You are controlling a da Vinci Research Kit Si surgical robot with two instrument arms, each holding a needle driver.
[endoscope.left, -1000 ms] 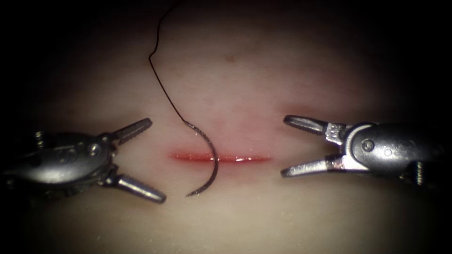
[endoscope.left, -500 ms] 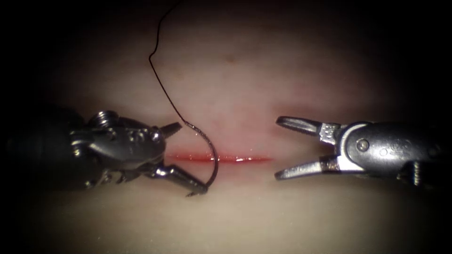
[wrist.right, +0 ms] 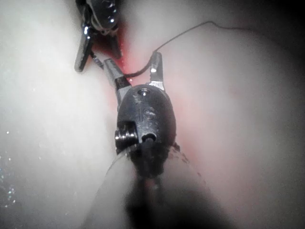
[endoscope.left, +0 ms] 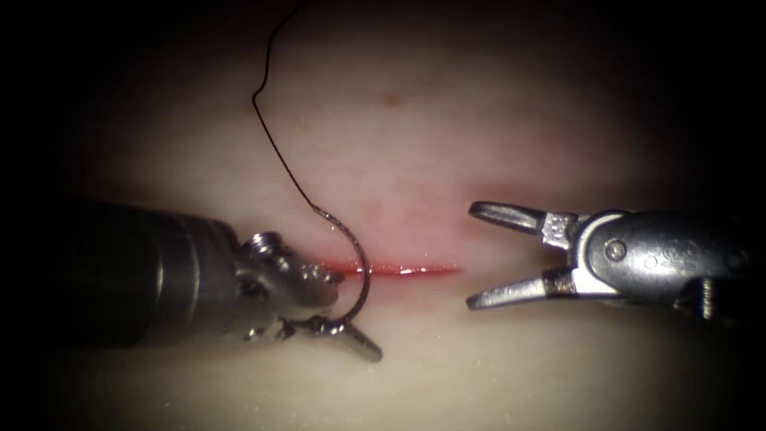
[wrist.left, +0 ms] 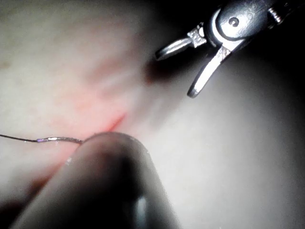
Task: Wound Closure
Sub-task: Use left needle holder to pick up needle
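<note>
Because the needle [endoscope.left: 361,275] lies flat on the tissue [endoscope.left: 447,120] with its curve crossing the left part of the cut [endoscope.left: 399,270], you can see nearly its whole arc, and it does not look driven into the tissue at either end. Its thread [endoscope.left: 267,132] runs from the upper end up and away over the tissue above the cut, slack and out of the way of both tools.

Your left pincer [endoscope.left: 347,327] sits at the lower end of the needle, close to the point. One jaw lies under the tip, pointing down and to the right, while the other is up by the cut, so the jaws look parted around the needle, not closed on it; I judge it is holding nothing yet. Its shaft covers the left end of the cut.

Your right pincer [endoscope.left: 479,255] hovers just off the right end of the cut, jaws spread wide and empty, well apart from the needle. From there it seems placed to stand by without blocking your sight of the cut.

By count: one needle, one thread, one cut with a thin line of red fluid [endoscope.left: 415,270] along it, and two tools.
</note>
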